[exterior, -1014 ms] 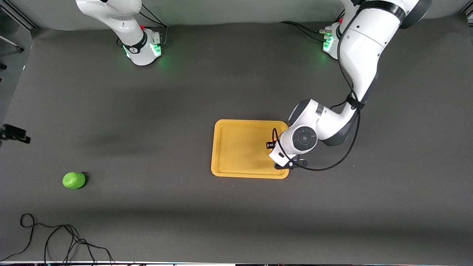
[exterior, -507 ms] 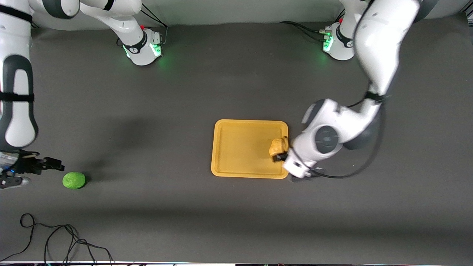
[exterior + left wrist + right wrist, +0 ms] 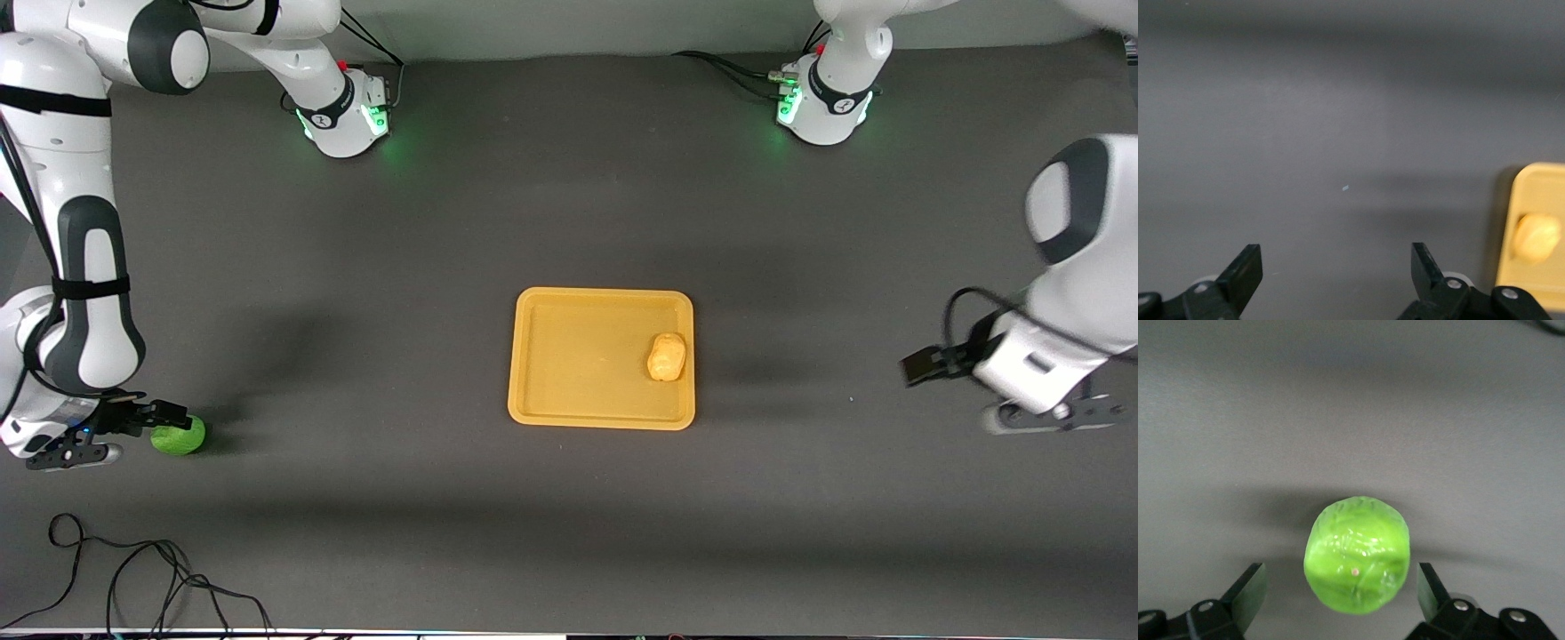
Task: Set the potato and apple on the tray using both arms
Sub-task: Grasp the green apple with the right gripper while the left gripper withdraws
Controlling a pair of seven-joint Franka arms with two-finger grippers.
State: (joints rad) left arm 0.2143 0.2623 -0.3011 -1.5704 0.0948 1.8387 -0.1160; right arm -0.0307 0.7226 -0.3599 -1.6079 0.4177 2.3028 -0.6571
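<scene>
Right claw (image 3: 1338, 597) astride apple (image 3: 1357, 553)

apple (image 3: 180, 437) partly hidden — right claw (image 3: 151, 414)

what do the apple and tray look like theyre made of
Apple: probably a fake, glossy wrinkled green skin like plastic or foil wrap, with shiny highlights. Tray: looks like moulded matte yellow-orange plastic, with rounded corners and a low raised rim.
</scene>
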